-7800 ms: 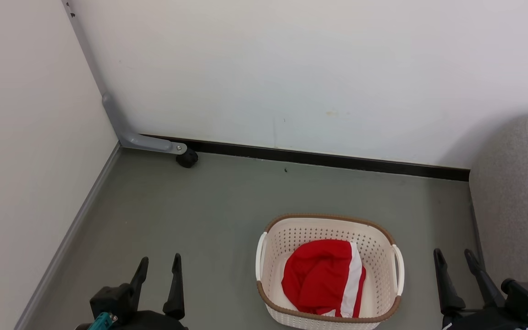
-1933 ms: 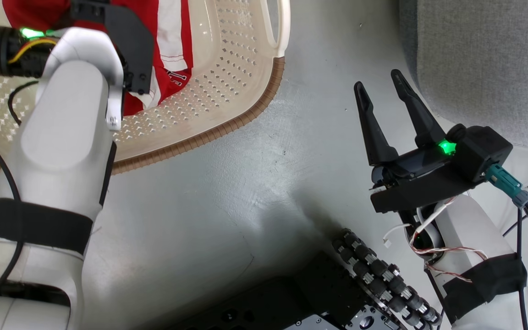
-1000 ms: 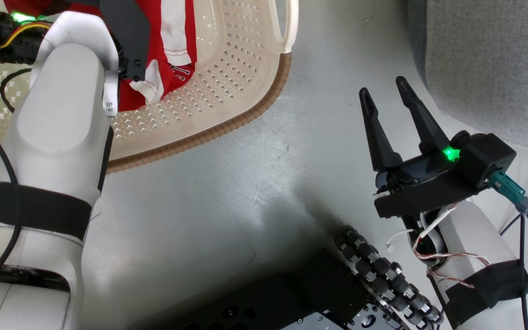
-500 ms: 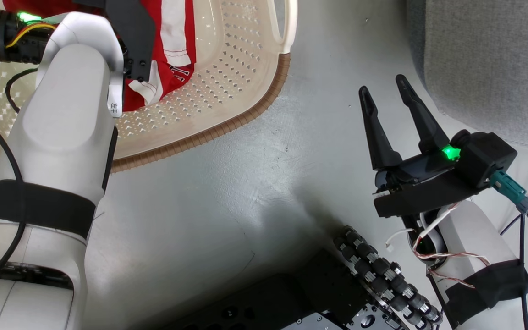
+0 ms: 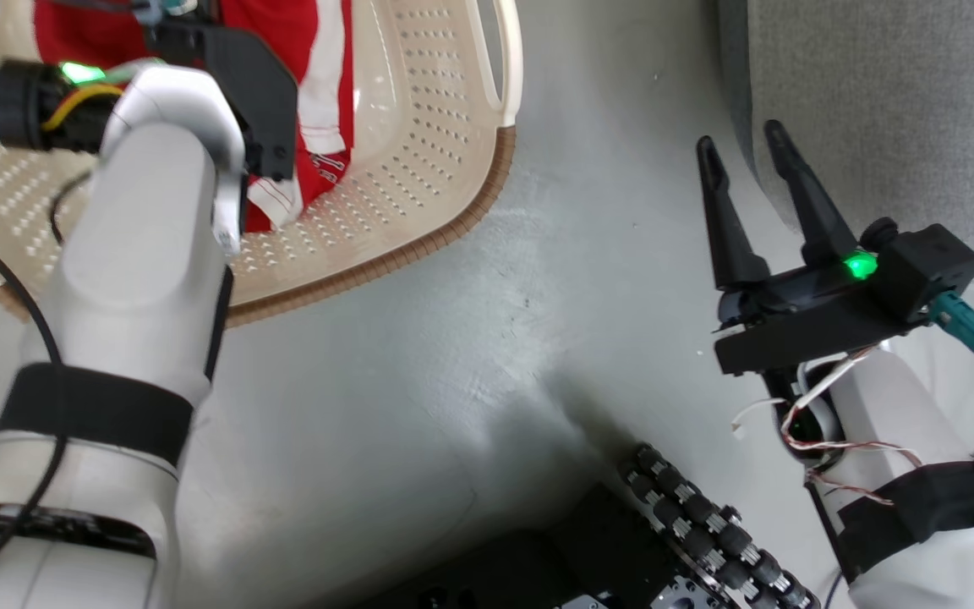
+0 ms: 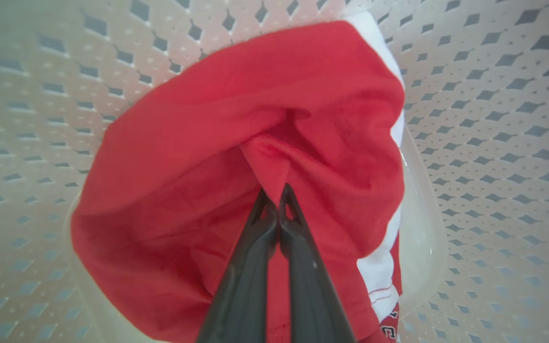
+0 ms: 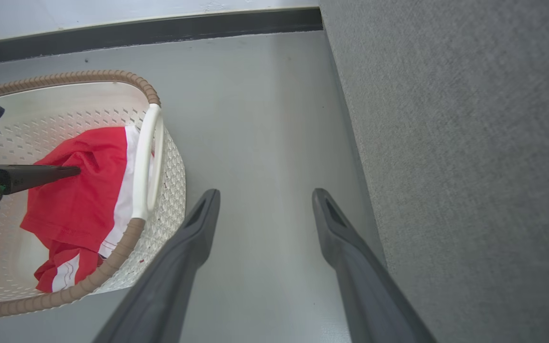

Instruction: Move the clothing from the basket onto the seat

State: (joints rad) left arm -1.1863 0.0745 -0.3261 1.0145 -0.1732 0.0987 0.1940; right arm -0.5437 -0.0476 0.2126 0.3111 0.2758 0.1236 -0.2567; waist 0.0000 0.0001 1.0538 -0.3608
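Resting on grey floor (image 5: 470, 355): basket (image 5: 419, 152).

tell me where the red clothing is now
The red clothing lies bunched inside the cream basket, at the head view's upper left, with a fold pinched in the shut left gripper.

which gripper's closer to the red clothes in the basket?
Left. The left gripper is shut on a fold of the red clothes inside the basket; the right gripper is open above the floor between basket and sofa.
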